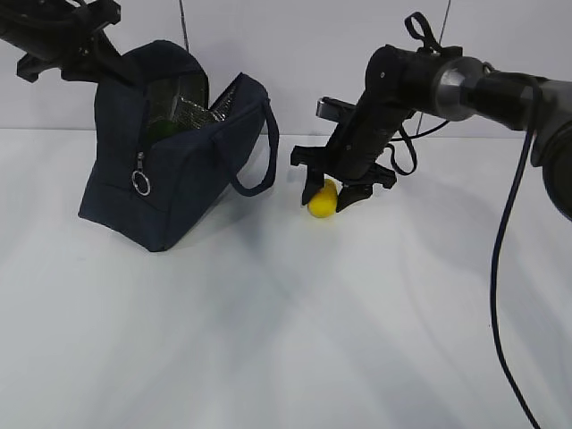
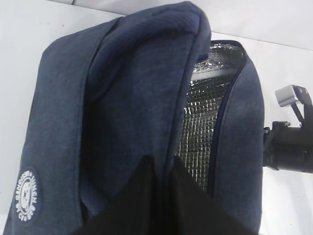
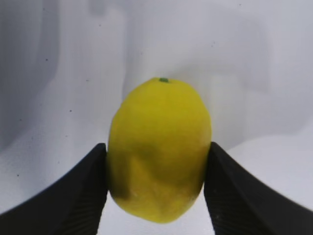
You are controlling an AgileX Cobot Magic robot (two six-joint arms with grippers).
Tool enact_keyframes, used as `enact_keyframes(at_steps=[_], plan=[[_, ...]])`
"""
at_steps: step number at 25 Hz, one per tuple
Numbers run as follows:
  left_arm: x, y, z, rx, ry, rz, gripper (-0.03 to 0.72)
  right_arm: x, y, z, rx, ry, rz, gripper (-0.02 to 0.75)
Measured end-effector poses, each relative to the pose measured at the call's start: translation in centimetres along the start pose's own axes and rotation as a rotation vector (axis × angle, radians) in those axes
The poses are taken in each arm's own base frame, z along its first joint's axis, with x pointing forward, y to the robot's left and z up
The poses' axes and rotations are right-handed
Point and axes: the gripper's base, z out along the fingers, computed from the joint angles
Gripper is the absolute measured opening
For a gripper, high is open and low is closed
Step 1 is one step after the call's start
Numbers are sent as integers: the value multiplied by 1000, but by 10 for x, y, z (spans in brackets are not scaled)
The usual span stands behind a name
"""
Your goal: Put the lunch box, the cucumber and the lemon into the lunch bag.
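lemon (image 3: 159, 152): sitting on the white table (image 1: 268, 340), just right of the lunch bag, little green stem dot facing away in the right wrist view
right end effector (image 1: 337, 195): down around the lemon, both fingers (image 3: 73, 196) pressed right up against its sides, so it's clamped on it, lemon looks like it's on the table
lunch bag (image 1: 170, 179): dark navy, upright at back left, top unzipped and gaping, silver foil lining showing, ring pull (image 1: 141, 183) dangling on the front, one loop handle (image 1: 259, 152) hanging toward the lemon
inside the bag: something dark green peeking out at the top, can't tell what
left end effector (image 2: 156, 196): closed on the bag's fabric, pinching the flap edge by the opening and holding it up
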Motion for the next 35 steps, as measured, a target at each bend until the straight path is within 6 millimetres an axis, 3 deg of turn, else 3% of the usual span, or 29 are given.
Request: enact_keyframes(at_steps=[10, 25, 35], plan=[[0, 0, 0, 0, 0, 0, 21, 0, 3, -8, -3, 36, -38, 427], [-1, -3, 0, 28, -5, -21, 21, -37, 55, -123, -153, -246, -167, 425], [3, -14, 0, 128, 30, -56, 21, -30, 85, -141, -475, -236, -279, 425]])
